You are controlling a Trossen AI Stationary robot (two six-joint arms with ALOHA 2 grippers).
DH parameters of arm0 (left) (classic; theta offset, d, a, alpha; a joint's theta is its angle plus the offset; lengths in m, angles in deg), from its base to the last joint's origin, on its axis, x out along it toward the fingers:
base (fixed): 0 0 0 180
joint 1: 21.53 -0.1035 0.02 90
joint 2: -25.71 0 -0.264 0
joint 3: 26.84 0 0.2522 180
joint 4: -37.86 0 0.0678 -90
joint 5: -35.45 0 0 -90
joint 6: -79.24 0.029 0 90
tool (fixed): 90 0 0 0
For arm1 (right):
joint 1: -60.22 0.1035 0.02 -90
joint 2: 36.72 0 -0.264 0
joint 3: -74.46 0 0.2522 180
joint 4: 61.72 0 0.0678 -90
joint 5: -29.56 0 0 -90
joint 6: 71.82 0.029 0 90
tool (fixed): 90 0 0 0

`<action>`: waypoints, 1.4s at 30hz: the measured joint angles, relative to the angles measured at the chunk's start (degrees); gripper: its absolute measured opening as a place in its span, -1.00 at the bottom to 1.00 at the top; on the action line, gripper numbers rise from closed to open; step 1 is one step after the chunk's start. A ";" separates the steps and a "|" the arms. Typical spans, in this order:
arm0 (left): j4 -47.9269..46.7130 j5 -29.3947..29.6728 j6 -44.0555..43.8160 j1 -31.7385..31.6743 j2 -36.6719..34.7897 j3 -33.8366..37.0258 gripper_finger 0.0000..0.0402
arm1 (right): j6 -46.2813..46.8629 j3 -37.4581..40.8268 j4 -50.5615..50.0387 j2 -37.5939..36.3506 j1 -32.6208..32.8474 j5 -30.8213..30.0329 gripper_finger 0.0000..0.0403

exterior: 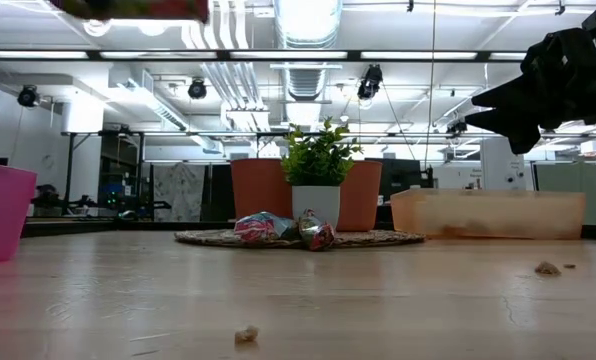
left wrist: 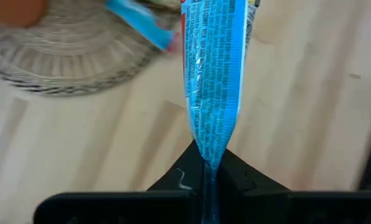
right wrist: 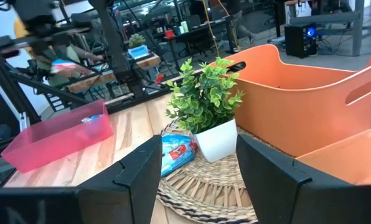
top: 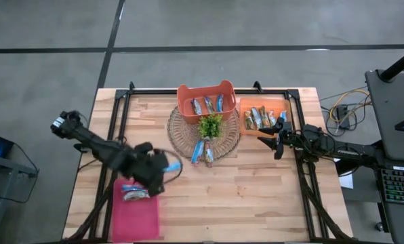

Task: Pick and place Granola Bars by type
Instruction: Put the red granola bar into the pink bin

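Inside pink bin (top: 135, 218), two bars, one blue, one lighter.

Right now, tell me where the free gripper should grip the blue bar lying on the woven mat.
Grip the blue bar across its narrow width at mid-length, descending from above. It lies flat on the woven mat beside a brownish bar, so fingers probably need careful spacing. The right gripper hangs open nearby.

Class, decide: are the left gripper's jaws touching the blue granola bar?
Touching. The left wrist view shows the left gripper with its jaws pinched shut on the tail end of the blue granola bar.
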 joint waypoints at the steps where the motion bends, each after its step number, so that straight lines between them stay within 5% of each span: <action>1: 0.01 0.05 -1.09 1.57 0.07 -0.47 -1.00 | 0.00 0.00 0.02 0.00 0.00 0.00 -0.03; 21: -0.15 -0.59 -19.22 25.91 1.13 -1.83 -1.00 | 0.01 0.00 0.01 0.00 -0.02 -0.01 -0.03; 29: 0.00 -0.61 -21.42 28.87 3.82 -1.05 -1.00 | 0.02 0.00 0.02 0.00 -0.01 0.00 -0.03; 42: 9.63 -2.60 -20.58 29.82 3.13 11.82 -1.00 | 0.02 0.00 0.02 0.00 0.00 -0.01 -0.03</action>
